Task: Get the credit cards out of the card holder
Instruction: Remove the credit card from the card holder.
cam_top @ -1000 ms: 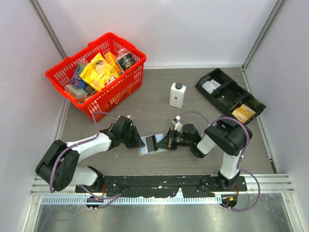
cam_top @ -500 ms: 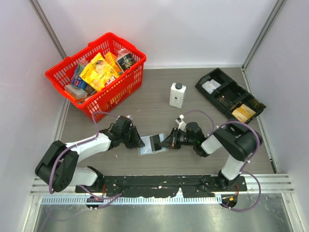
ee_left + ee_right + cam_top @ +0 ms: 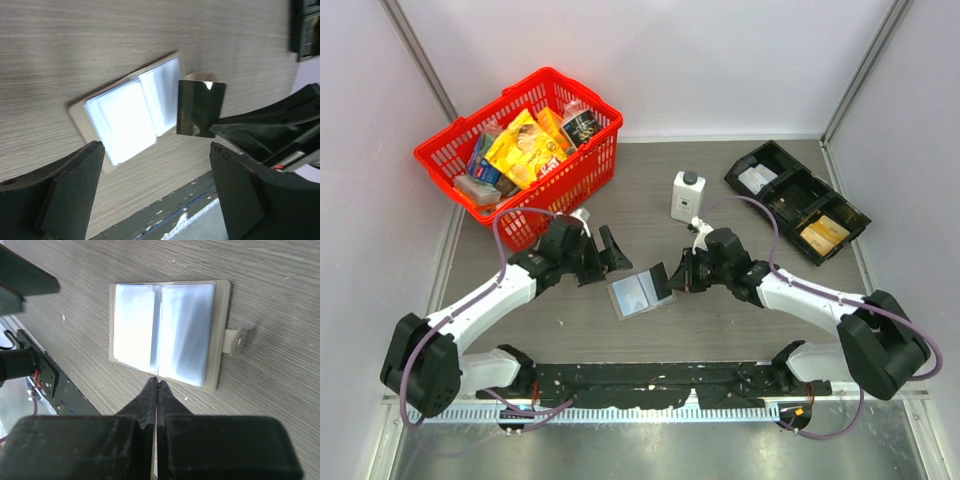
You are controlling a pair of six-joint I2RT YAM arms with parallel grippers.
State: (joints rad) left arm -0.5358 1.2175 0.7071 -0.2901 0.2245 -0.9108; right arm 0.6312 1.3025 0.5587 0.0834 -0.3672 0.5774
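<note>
The card holder (image 3: 632, 296) lies open on the table, taupe rim (image 3: 220, 335) round pale blue-white card pockets (image 3: 127, 110). My right gripper (image 3: 678, 274) is shut on one credit card (image 3: 661, 281), held on edge at the holder's right side. The card looks dark and shiny in the left wrist view (image 3: 200, 107). In the right wrist view it is a thin line (image 3: 158, 367) leaving the pinched fingertips (image 3: 158, 384). My left gripper (image 3: 603, 257) hangs open up-left of the holder, off the table. Nothing sits between its fingers (image 3: 75, 185).
A red basket (image 3: 582, 170) full of packets stands at the back left. A white bottle (image 3: 687, 196) stands behind the holder. A long black tray (image 3: 782, 186) with an orange packet (image 3: 823, 235) lies at the back right. The black mounting rail (image 3: 650, 380) runs along the near edge.
My left gripper has let go of the holder, opened wide and lifted back up-left. My right gripper has drawn back to the right with the card, and the holder lies fully open.
</note>
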